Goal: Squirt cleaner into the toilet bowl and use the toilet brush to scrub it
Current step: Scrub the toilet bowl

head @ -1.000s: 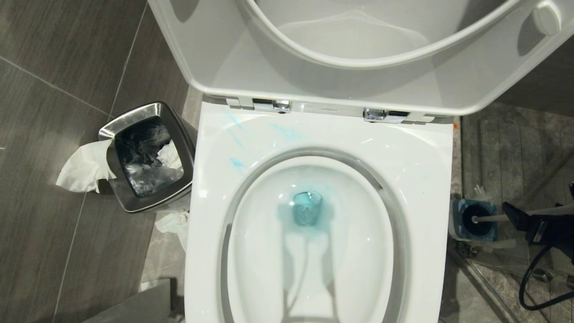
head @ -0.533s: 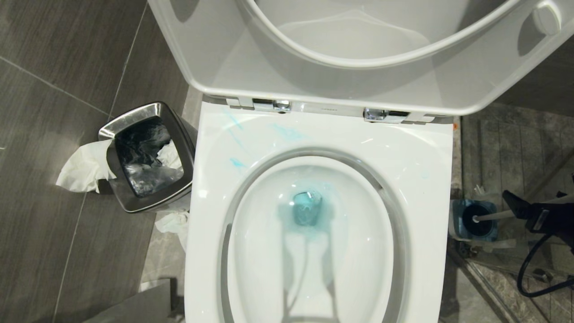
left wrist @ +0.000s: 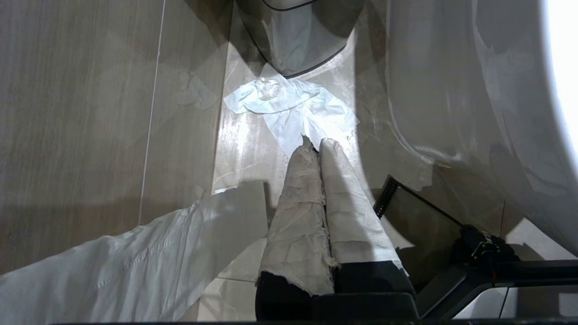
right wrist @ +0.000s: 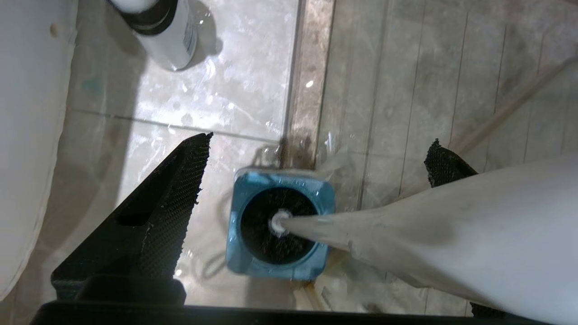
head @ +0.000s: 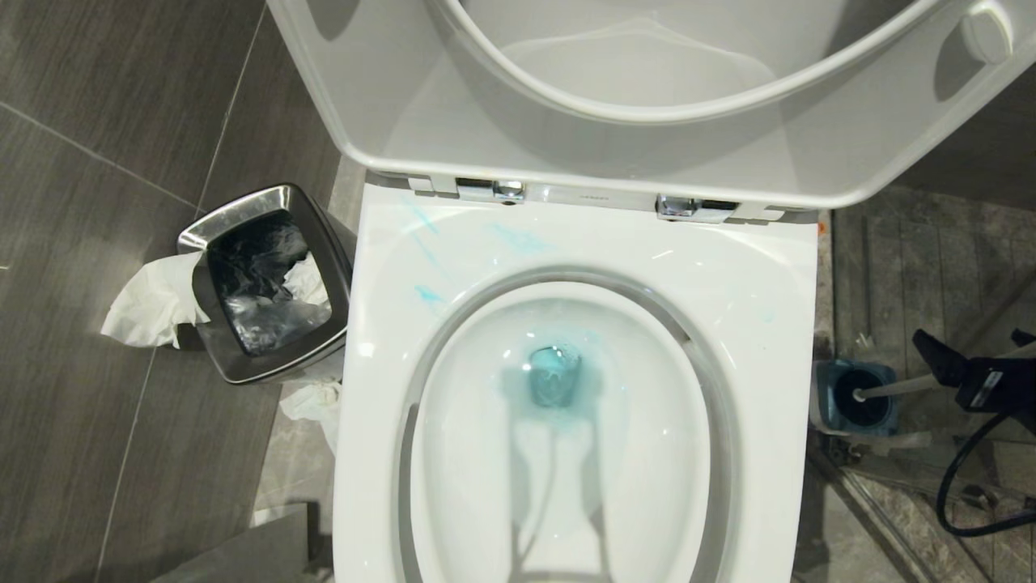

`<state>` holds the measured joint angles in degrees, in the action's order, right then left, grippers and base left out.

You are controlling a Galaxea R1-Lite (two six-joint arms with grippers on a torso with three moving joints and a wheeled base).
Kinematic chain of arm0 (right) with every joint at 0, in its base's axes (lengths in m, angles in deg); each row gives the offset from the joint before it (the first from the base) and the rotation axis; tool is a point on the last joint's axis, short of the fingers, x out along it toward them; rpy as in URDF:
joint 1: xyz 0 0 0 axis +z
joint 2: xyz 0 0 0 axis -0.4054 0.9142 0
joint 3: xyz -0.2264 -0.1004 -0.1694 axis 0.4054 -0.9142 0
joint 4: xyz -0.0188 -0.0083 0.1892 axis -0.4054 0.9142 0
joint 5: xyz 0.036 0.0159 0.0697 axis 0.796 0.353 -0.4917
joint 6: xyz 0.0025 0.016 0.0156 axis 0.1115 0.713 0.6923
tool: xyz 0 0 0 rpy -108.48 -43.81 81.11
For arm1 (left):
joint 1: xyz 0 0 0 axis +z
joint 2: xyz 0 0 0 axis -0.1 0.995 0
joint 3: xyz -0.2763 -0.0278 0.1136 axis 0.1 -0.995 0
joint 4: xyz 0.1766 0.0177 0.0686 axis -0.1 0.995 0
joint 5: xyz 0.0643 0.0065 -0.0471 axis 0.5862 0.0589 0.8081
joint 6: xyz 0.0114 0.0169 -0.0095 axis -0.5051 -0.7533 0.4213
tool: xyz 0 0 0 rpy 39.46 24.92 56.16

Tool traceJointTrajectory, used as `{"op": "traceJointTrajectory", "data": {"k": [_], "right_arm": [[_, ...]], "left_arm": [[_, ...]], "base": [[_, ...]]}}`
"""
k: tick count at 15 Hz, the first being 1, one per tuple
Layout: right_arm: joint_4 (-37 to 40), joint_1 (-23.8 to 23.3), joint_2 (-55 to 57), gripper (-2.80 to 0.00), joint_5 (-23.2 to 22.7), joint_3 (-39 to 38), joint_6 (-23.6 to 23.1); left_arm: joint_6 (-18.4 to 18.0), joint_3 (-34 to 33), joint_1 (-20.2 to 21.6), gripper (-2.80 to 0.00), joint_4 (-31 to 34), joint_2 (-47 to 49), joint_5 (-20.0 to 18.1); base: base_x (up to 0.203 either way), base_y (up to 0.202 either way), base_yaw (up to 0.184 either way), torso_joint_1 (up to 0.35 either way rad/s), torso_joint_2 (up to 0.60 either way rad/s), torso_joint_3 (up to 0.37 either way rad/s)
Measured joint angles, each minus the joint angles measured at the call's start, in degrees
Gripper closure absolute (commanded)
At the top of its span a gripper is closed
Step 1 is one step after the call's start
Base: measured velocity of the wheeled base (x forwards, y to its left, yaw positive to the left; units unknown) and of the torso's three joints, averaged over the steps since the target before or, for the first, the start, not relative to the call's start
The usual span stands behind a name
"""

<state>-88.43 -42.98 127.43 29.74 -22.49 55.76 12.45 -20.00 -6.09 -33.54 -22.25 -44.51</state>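
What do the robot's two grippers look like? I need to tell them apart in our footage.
The right gripper has black wedge-shaped jaws with a fine textured inner face, on a black body trailing a looped black cable. The left gripper has long tapered jaws wrapped in crinkled white paper, on a black base.

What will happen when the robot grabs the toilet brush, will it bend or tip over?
The toilet brush has a handle that looks like hard white plastic, so it probably stays stiff. It already leans out of its blue holder, with the open right gripper around it. The small holder might tip if pulled sideways. Wet bristles could drip.
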Motion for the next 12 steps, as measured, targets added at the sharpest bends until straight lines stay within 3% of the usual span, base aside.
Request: {"op": "traceJointTrajectory", "data": {"k": [6,7,12], "right_arm": [[-3.96,-0.02,-0.80,-2.80,-0.25,-3.33,1.87],[-4.07,-0.02,-0.90,0.00,-0.42,-3.42,1.93],[-4.97,0.00,-1.22,0.00,-0.75,-3.85,1.93]], "left_arm": [[0.00,0.00,0.00,0.00,0.02,0.00,0.00],[0.00,0.00,0.00,0.00,0.02,0.00,-0.02],[0.00,0.00,0.00,0.00,0.05,0.00,-0.05]], "base": [[0.000,0.000,0.000,0.000,0.00,0.000],[0.000,0.000,0.000,0.000,0.00,0.000],[0.000,0.000,0.000,0.000,0.00,0.000]]}}
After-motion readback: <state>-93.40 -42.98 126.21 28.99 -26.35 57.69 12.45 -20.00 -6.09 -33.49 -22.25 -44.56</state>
